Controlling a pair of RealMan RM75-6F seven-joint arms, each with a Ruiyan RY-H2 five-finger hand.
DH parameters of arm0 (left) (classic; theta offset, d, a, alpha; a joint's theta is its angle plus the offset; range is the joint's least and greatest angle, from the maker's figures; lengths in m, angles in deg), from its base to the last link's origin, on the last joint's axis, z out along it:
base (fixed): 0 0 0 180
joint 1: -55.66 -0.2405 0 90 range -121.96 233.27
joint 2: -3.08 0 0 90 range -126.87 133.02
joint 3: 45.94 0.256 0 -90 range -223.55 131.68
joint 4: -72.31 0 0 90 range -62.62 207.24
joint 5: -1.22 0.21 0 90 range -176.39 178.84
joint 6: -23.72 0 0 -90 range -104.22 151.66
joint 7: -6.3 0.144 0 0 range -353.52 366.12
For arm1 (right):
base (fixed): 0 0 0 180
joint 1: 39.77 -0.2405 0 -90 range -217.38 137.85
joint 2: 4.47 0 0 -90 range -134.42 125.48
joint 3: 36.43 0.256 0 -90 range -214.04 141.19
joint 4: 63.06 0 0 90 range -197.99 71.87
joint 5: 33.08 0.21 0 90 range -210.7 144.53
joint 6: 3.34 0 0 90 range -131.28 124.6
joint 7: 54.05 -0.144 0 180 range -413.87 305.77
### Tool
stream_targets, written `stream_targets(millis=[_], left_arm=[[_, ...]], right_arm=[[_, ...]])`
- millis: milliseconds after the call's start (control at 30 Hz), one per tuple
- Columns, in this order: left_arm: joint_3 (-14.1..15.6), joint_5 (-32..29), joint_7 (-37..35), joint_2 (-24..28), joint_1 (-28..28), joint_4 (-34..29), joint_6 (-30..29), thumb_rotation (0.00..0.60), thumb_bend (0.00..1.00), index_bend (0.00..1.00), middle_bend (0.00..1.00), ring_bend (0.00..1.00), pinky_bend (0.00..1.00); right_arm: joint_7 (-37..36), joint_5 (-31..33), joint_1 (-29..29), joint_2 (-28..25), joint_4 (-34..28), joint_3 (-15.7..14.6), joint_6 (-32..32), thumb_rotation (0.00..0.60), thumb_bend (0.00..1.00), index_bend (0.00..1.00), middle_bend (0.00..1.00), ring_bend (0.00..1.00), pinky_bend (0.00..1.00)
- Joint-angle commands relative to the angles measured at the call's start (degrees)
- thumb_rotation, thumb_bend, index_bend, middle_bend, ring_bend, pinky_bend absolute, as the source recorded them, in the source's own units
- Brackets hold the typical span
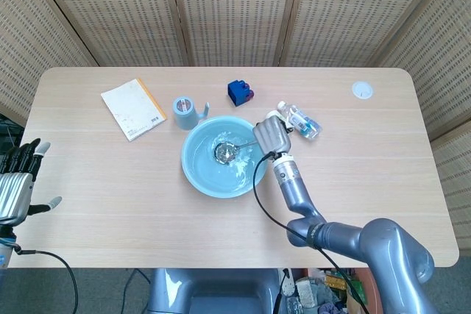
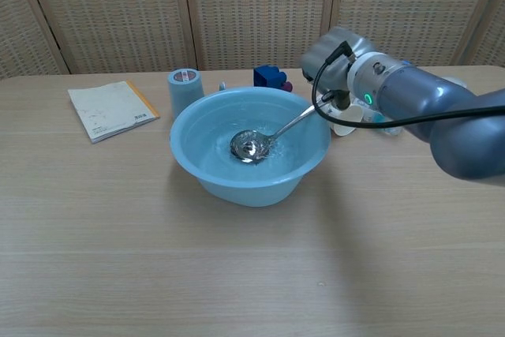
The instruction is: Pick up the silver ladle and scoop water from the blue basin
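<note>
Currently my right hand [image 1: 271,135] clamps the silver ladle [image 2: 256,144], bowl submerged in the blue basin [image 2: 207,175] (left hand [image 1: 20,182] idle, fingers apart); tilting while lifting could spill water.

Right hand dips the ladle in the basin

The right hand [image 1: 271,135] grips the silver ladle [image 1: 228,151], its bowl in the blue basin [image 1: 202,178] at table [image 1: 110,204] centre. A notebook [image 1: 133,108] lies at 10 o'clock of the basin; the left hand [image 1: 18,179] hovers at 9 o'clock, fingers apart.
</note>
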Motion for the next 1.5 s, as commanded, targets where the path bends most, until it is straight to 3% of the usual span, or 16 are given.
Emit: stream_targets(millis=[33,233,633,800,1367,1500], left_arm=[[0.0,0.1,-0.1,0.0,0.0,0.1,-0.1,0.600,0.00,0.00,0.00,0.00,0.00],[0.1,0.2,-0.3,0.1,-0.1,0.1,-0.1,0.600,0.00,0.00,0.00,0.00,0.00],[0.1,0.3,-1.3,0.5,-0.1,0.2,0.0,0.600,0.00,0.00,0.00,0.00,0.00],[0.2,0.5,-1.5,0.6,-0.2,0.1,0.0,0.600,0.00,0.00,0.00,0.00,0.00],[0.2,0.8,-2.0,1.0,-0.3,-0.2,-0.4,0.600,0.00,0.00,0.00,0.00,0.00],[0.1,0.8,-2.1,1.0,-0.3,-0.2,-0.4,0.600,0.00,0.00,0.00,0.00,0.00]], right_arm=[[1.2,-1.0,0.4,0.4,-0.6,-0.1,0.2,0.600,0.87,0.73,0.97,1.00,1.00],[3.8,1.3,1.3,0.4,-4.5,2.1,0.3,0.600,0.88,0.73,0.97,1.00,1.00],[6.8,25.8,1.5,-6.9,-21.2,16.0,-2.0,0.600,0.92,0.74,0.98,1.00,1.00],[6.7,32.2,1.0,-11.2,-26.2,19.3,-3.0,0.600,0.92,0.74,0.98,1.00,1.00],[4.9,42.6,-1.2,-20.5,-35.7,23.4,-6.6,0.600,0.92,0.74,0.98,1.00,1.00],[4.1,40.6,-1.8,-21.5,-36.8,22.8,-7.7,0.600,0.92,0.74,0.98,1.00,1.00]])
